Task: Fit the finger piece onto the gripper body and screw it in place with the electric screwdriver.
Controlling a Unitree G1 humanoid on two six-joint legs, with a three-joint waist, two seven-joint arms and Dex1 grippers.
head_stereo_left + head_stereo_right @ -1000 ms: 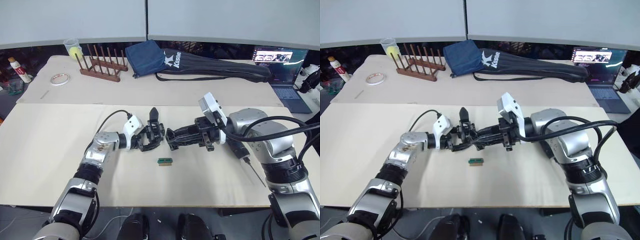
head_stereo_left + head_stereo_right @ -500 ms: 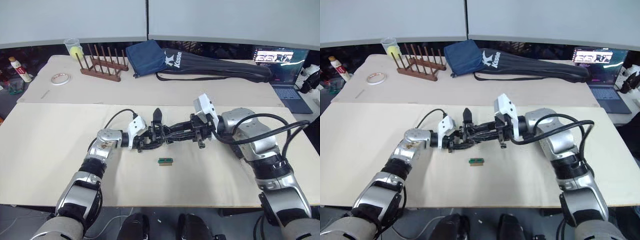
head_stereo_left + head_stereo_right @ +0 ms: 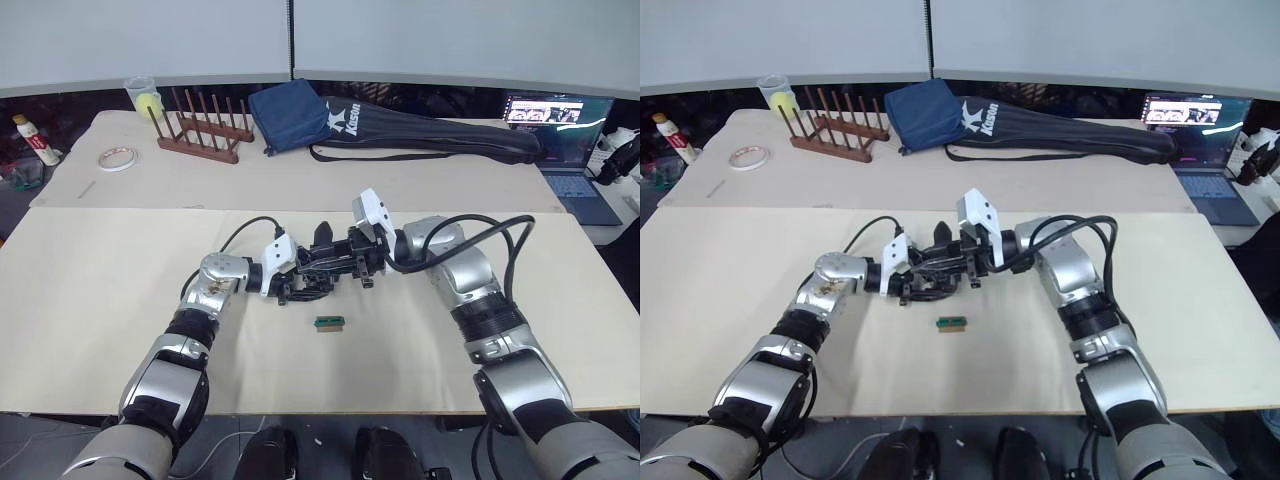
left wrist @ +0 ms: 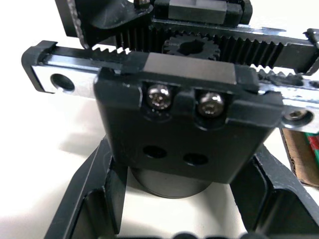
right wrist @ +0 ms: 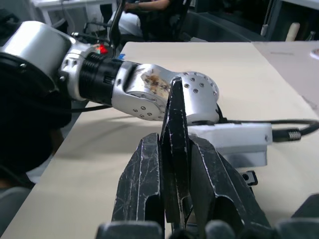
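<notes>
At the centre of the left eye view, the left gripper (image 3: 292, 283) clamped the one gripper body (image 4: 172, 117), its toothed rail lying across the fingers. The right gripper (image 3: 335, 263), just beside it, pinched the one finger piece (image 5: 175, 149), point forward, toward the body. One green-and-brown block (image 3: 330, 322) lay below them.

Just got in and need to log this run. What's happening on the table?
The left gripper holds the gripper body above the cream table. The right gripper is shut on the finger piece and has it right up at the body, though I cannot tell if it is seated. A small green-and-brown block lies in front of them.
</notes>
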